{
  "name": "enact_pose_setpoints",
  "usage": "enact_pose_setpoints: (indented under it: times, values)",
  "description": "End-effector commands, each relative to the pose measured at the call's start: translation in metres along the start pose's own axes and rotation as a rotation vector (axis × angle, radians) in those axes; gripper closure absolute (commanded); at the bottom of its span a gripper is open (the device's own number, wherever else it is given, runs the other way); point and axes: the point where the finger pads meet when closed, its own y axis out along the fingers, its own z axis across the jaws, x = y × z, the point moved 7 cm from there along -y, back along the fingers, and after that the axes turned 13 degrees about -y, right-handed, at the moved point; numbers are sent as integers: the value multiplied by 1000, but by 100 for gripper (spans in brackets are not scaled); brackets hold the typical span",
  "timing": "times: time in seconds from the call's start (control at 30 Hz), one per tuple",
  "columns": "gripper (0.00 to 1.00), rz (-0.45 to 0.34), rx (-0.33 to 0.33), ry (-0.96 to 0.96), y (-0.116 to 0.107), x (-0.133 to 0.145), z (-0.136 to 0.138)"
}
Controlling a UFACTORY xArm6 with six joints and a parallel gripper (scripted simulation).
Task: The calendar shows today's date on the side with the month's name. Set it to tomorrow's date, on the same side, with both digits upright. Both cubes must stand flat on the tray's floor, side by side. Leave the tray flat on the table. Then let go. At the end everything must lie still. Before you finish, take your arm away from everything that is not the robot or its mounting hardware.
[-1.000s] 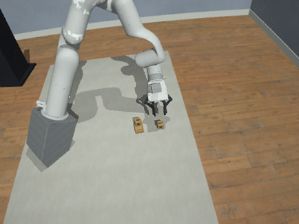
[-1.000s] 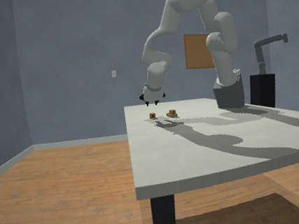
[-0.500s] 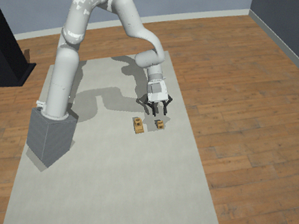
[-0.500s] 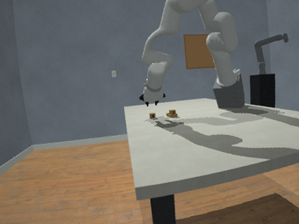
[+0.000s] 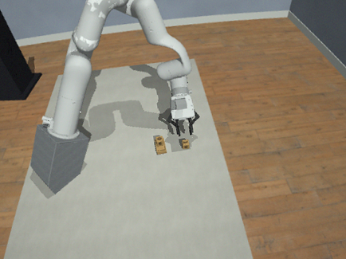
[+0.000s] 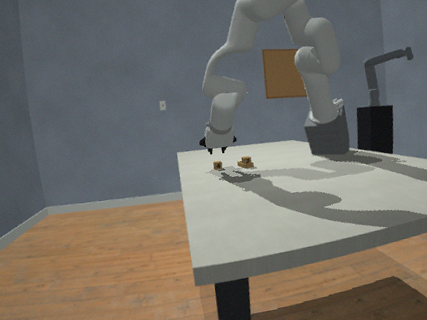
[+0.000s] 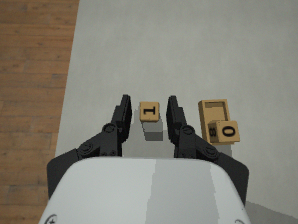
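A loose wooden cube [image 5: 186, 144] [image 6: 218, 165] [image 7: 149, 111] sits flat on the table beside the tray. Its top shows a 1, turned sideways in the wrist view; a side face shows what looks like a 4 in the exterior view. The wooden tray [image 5: 161, 151] [image 6: 242, 164] [image 7: 201, 114] lies flat. The other cube [image 5: 159, 140] [image 6: 246, 160] [image 7: 228, 131] stands at one end of it, with a 0 on top; the tray's other end is empty. The month side is not readable. My gripper [image 5: 185, 134] [image 6: 217, 152] [image 7: 149, 104] is partly open and empty, above the loose cube.
The table [image 5: 138, 219] [image 6: 265, 226] [image 7: 250, 50] has an edge beyond the loose cube, on the side away from the tray. The arm's grey base block [image 5: 62, 160] [image 6: 328, 138] stands on the tray's side of the table.
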Motion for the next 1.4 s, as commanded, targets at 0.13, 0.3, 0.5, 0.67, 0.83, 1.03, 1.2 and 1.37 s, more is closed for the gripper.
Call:
enact_pose_setpoints:
  times: [0.13,0.3,0.5,0.67,0.83,1.03,1.2,1.37]
  values:
    - [53,0,-2,2,7,11,-3]
    - [53,0,-2,2,13,18,-5]
    - [53,0,-2,2,18,25,-7]
    - [53,0,-2,2,23,32,-8]
    - [53,0,-2,2,27,38,-10]
    - [53,0,-2,2,30,42,-11]
    - [53,0,-2,2,32,45,-11]
    - [53,0,-2,2,33,46,-12]
